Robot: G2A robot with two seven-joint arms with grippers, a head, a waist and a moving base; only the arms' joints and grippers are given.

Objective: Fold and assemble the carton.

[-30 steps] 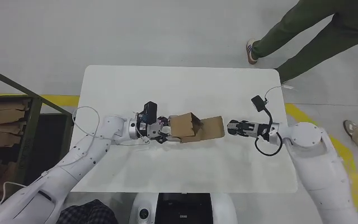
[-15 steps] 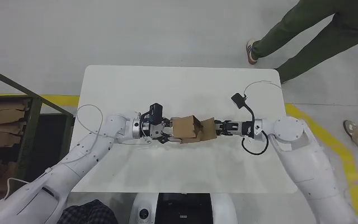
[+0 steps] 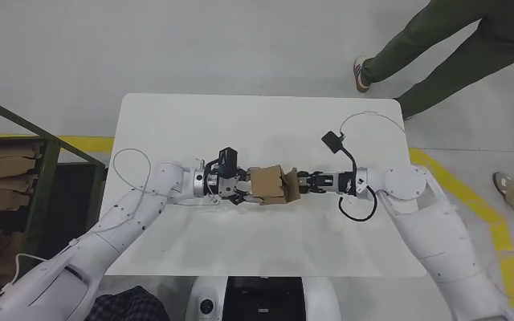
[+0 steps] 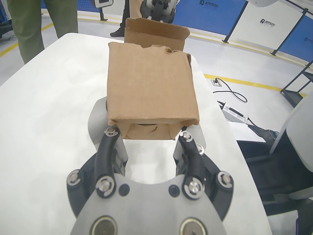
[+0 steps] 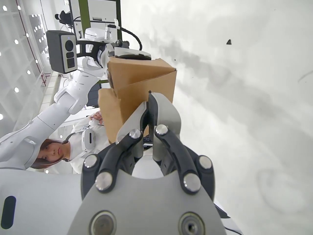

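Midway along the white table, the left gripper clamps one end of the brown carton; the right gripper, fingers pressed together, touches its raised end flap. Behind, the left wrist view takes in blue panels with white lettering.

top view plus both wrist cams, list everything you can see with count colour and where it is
carton: 1, brown, mid table, between the two grippers, one end flap standing up
table: 1, white, under the carton
rack: 1, green frame holding brown cardboard, on the floor at the robot's left
floor line: 1, yellow, runs under the table's sides
cable: 1, black, on the floor past the table
panels: several, blue, along the room's edge
left gripper: 1, black and silver on a white arm, jaws shut on one end of the carton
right gripper: 1, same colours, jaws shut, tip at the upright flap
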